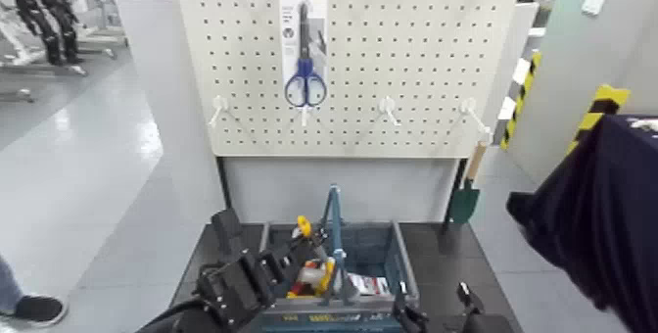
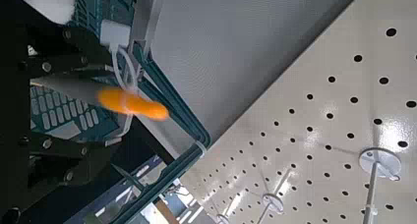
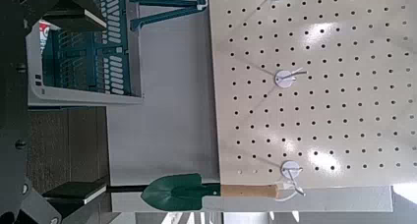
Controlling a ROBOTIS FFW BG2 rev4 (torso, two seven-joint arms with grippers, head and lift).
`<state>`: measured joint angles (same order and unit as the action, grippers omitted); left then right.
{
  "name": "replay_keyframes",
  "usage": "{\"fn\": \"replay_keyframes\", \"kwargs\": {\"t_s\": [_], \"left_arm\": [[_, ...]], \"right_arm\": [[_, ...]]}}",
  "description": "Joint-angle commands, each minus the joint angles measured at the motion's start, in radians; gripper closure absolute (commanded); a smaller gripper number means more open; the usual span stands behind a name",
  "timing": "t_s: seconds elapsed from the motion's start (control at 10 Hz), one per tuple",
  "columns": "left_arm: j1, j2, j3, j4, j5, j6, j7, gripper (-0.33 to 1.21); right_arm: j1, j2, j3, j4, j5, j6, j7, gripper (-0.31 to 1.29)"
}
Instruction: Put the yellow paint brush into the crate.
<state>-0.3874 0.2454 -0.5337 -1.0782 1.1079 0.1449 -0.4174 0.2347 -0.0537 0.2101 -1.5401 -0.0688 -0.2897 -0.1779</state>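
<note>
Head view is cutting off both arms at the lower edge, so the right gripper (image 1: 431,315), sitting low before the dark blue-grey slatted plastic crate (image 1: 403,263), is showing only its fingertips, spread wide. Left gripper (image 1: 286,256) is reaching over the crate's left rim, letting go of the small yellow-handled paint brush (image 1: 304,226), whose orange-yellow handle (image 2: 133,102) is sticking out past the fingers (image 2: 69,86) while its grey head is lying hidden between them.

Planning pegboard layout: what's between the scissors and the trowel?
One bare white hook on the pegboard, between scissors and trowel; the head view shows it.
</note>
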Motion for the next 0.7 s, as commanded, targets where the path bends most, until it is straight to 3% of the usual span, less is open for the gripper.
{"fn": "replay_keyframes", "kwargs": {"t_s": [0.1,0.2,0.7], "left_arm": [[0.010,0.002,0.006,-0.016,0.010,-0.019,0.008,0.07],[0.022,0.005,0.014,-0.035,0.007,-0.044,0.037,0.07],[0.102,0.015,0.176,-0.241,-0.215,-0.005,0.158,0.07]], "right_arm": [[0.002,0.000,-0.001,0.000,0.000,0.001,0.000,0.15],[0.002,0.000,-0.001,0.000,0.000,0.001,0.000,0.15],[0.003,0.000,-0.003,0.000,0.000,0.006,0.000,0.15]]}}
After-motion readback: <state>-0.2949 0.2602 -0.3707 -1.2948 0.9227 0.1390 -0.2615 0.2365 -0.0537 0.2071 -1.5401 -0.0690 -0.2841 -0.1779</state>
